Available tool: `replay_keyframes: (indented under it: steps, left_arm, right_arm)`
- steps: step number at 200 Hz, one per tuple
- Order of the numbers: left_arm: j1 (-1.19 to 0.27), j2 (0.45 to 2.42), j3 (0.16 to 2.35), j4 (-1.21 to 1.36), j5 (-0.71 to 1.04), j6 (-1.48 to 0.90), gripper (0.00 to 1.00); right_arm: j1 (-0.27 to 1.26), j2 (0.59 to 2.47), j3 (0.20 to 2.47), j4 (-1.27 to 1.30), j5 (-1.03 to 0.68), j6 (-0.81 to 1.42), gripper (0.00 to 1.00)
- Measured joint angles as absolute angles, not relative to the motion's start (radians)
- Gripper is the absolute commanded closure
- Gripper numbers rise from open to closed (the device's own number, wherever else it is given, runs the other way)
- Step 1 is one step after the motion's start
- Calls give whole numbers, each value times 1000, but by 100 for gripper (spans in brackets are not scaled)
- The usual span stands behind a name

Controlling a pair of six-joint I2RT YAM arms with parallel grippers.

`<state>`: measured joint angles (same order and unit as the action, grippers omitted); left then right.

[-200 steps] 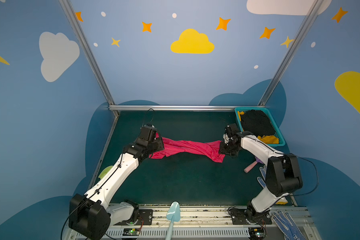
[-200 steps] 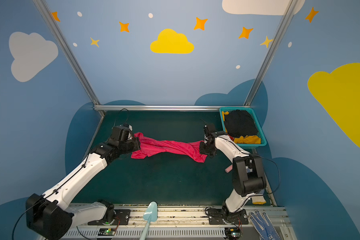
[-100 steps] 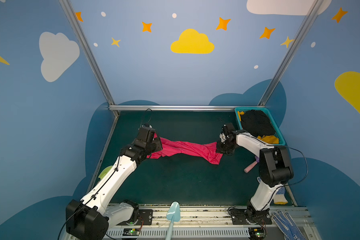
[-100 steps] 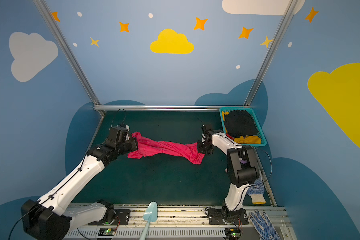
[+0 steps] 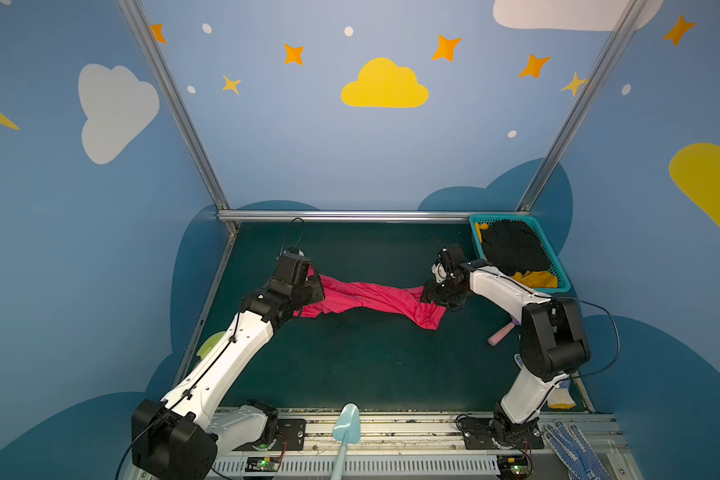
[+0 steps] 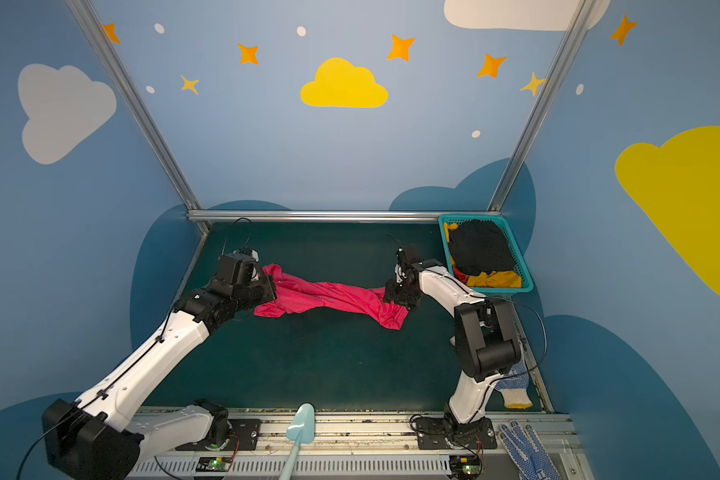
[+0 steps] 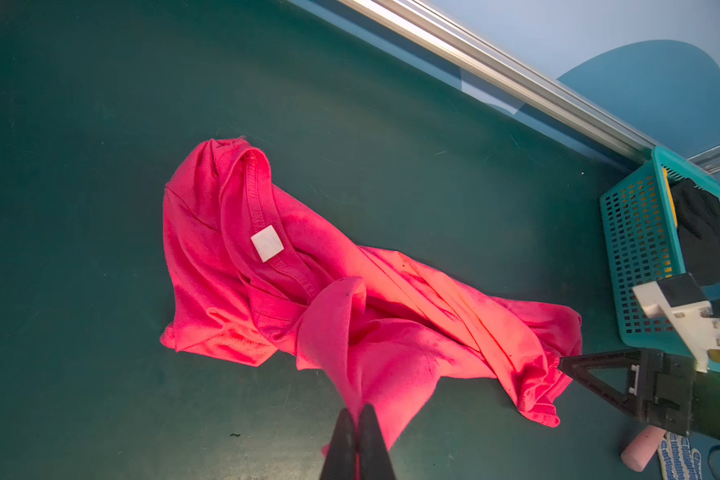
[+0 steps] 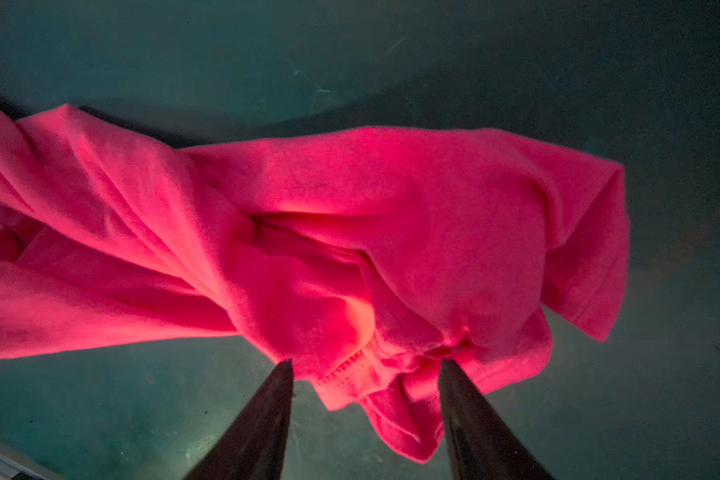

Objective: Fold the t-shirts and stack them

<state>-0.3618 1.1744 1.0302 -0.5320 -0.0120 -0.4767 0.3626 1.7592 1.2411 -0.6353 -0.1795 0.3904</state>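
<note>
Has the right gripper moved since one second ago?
Yes. In a top view the right gripper has shifted slightly left along the pink t-shirt, away from the teal basket.

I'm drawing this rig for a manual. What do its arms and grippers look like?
Both the left arm and right arm have white shell links between chunky black joints. Thin black cables run along them. The left gripper and right gripper are black, their jaws tapering to narrow points; from the side the right one's show a hollow triangular frame, with a white mount behind.
</note>
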Motion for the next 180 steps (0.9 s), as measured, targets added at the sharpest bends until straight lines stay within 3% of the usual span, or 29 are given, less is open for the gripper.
replay_keyframes:
  steps: [75,121,145,161,175,180]
  left_arm:
    - [-362,1174,1030,-532,-12,-480,95]
    - [-362,1174,1030,-532,-12,-484,95]
    - [-362,1174,1030,-532,-12,-484,95]
    - [-362,1174,1030,-532,-12,-484,95]
    - [-362,1174,1030,-532,-12,-484,95]
    - [-362,1174,1030,-532,-13,-484,95]
  right_arm:
    - [385,1751,1242,-656,-132,408,62]
    - [385,1796,1248,-656,-130,422,59]
    - [385,1826,1257,-656,-128,424,64]
    - [385,1829,1259,-654,-128,426,74]
    - [385,1829,1264,-653,-128,422,99]
    - [385,1829,1265,-651,-129,428,100]
